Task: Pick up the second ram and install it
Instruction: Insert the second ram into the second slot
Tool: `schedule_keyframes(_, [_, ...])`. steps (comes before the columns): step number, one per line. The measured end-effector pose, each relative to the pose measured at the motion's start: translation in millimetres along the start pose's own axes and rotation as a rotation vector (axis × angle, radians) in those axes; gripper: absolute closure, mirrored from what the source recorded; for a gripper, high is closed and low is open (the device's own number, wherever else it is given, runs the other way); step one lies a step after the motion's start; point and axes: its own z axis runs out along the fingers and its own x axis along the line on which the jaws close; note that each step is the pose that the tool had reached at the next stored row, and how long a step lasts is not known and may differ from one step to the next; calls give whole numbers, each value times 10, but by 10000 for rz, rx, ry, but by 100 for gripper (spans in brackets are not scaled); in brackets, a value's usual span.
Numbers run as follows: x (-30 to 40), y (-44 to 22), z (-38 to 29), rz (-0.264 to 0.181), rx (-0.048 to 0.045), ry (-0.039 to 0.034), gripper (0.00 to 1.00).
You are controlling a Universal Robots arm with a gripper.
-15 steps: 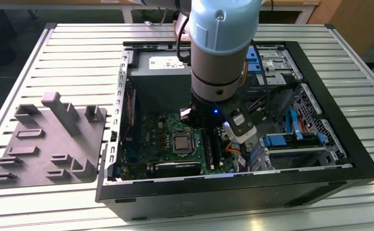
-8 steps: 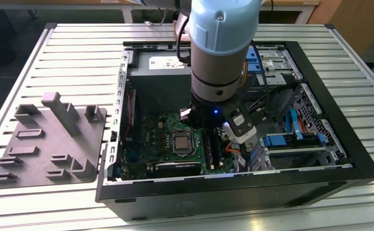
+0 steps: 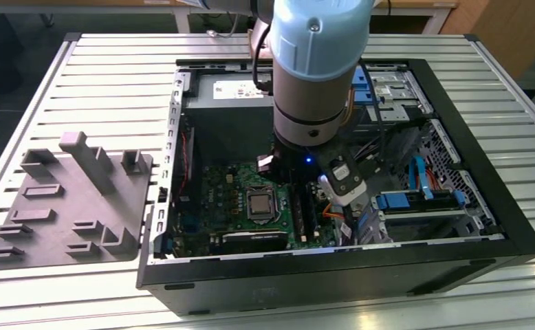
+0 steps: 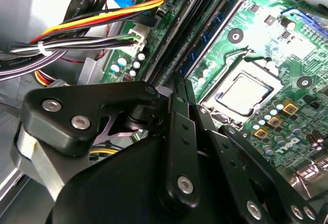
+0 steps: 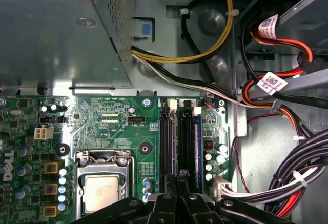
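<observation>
found the gripper (image 4: pixel 179 83) nearest the lens, fingers (image 4: pixel 177 131) clenched, apparently on the top edge of the second ram (image 5: pixel 181 142), edge-up along a black slot of the motherboard (image 5: pixel 118 131) beside the cpu socket (image 5: pixel 102 183). judged it light, stiff, thin and fragile (contacts especially); best pinched by the long upper edge, never the chips.
</observation>
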Motion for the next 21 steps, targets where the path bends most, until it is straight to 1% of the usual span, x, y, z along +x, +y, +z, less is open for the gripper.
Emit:
schedule_keyframes(9, [0, -1, -1, 0, 7, 1, 88])
schedule_keyframes(11, [0, -1, 0, 0, 7, 2, 87])
schedule_keyframes(12, [0, -1, 0, 0, 7, 2, 81])
schedule_keyframes(15, [0, 0, -8, 0, 7, 2, 81])
schedule_keyframes(18, [-5, 7, -72, 1, 6, 1, 81])
schedule_keyframes(21, [-13, 18, -168, -1, 7, 2, 81])
